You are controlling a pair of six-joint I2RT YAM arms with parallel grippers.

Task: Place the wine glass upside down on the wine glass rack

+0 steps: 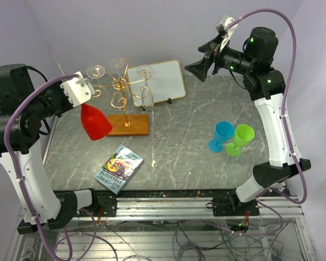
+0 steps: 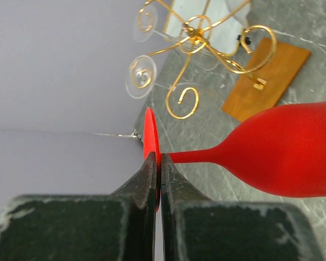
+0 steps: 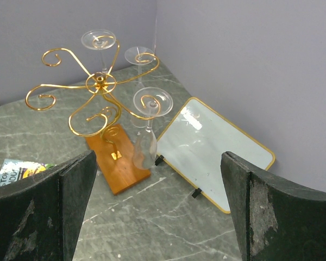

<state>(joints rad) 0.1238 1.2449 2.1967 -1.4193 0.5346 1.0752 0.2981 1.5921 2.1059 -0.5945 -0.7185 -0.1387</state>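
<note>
Left tool (image 2: 157,163) aloft, tight on wine glass (image 2: 282,152) foot

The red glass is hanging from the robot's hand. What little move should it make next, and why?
Probably ease the left gripper, which pinches the red wine glass by its foot with the bowl hanging down, toward the empty curl of the rack. Three curls already hold clear glasses.

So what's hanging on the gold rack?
Three clear wine glasses hang upside down on the curled arms of the wine glass rack. The two far glasses' bowls are partly hidden behind the wire.
</note>
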